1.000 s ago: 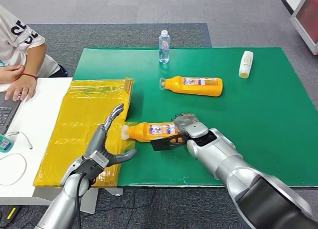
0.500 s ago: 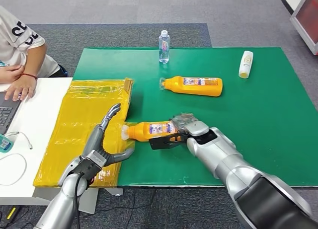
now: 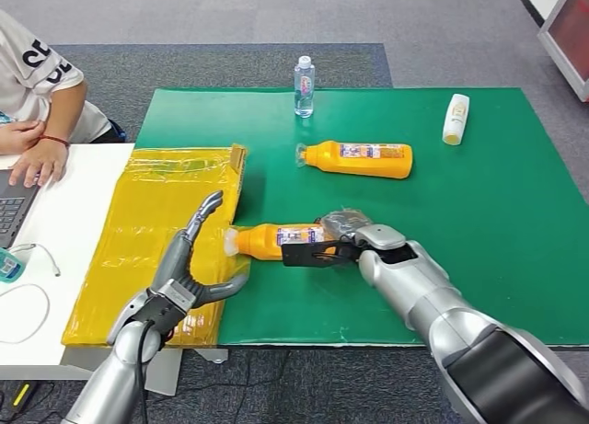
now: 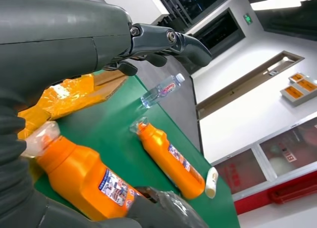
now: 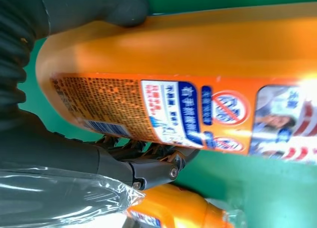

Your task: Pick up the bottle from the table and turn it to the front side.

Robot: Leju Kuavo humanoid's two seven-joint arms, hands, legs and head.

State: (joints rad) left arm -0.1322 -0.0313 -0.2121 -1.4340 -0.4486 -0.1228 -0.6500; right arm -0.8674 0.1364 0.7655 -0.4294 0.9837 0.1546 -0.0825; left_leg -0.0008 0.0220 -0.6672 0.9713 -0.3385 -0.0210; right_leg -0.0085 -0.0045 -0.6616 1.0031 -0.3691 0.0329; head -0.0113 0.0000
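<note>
We are gripping the near orange bottle with our right hand, thumb on one side of the body and dark fingers wrapped round the other, as the right wrist view is showing. By our judgement we are in the pick-up step: the grasp is made, but the bottle is lying on its side on the green mat, near the mat's front edge, with its clear-wrapped cap pointing toward the yellow plastic-wrapped carton. We cannot tell whether it is resting fully on the mat or is just clear of it.

Our left hand is hovering open beside the cap, fingers spread, holding nothing.

The next move, as we are reading it, calls for lifting the bottle clear and rolling it about its long axis until the front label is facing out, with the left hand ready to steady the cap end.

The bottle is looking like smooth, slightly flattened orange plastic with a printed label; the face toward the wrist camera is carrying fine print and a barcode, which we are taking for the back. A second orange bottle is lying well apart, farther back.
</note>
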